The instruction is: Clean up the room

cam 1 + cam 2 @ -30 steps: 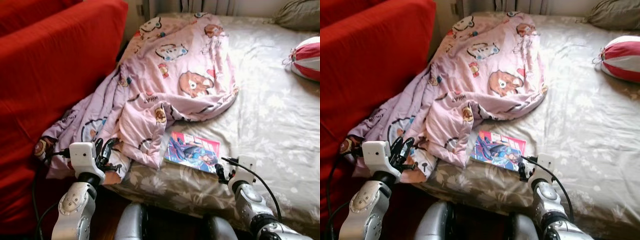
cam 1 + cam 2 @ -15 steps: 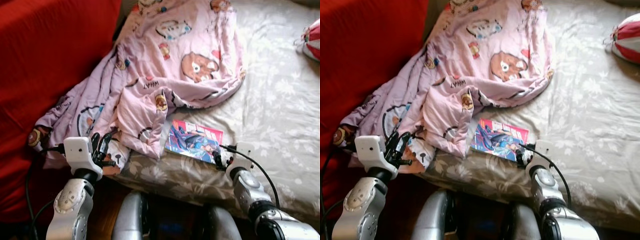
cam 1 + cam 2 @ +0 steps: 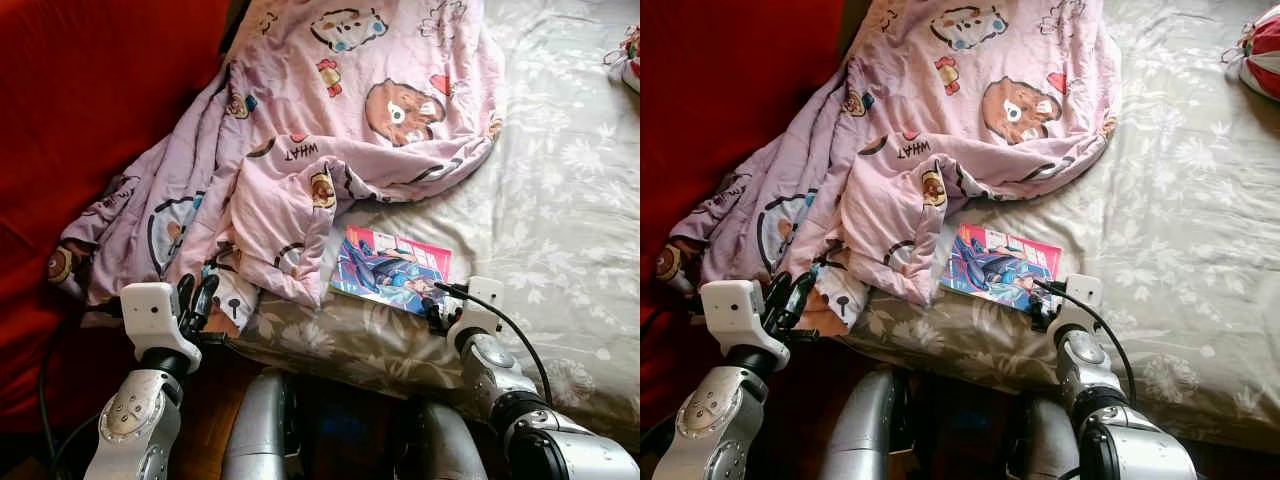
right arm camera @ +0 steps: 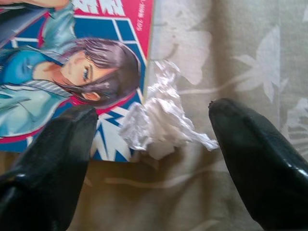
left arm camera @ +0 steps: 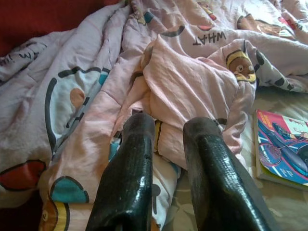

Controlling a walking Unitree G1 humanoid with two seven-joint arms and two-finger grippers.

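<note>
We've got the bed [image 3: 560, 200] with a pink quilt [image 3: 330, 130] spilling over its near-left edge, lots of bare sheet to the right. Our left gripper [image 5: 168, 159] sits narrowly parted and empty at the quilt's hem. Our right gripper [image 4: 154, 139] is spread wide around a crumpled tissue [image 4: 161, 120] touching the comic book [image 3: 392, 270] corner, not gripping.

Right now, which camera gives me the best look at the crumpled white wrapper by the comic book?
The right wrist view: the crumpled white wrapper lies between the open right gripper fingers, at the comic book corner on the bedsheet. In the eye views the gripper hides it. The left wrist view shows the book's edge, not the wrapper.
</note>
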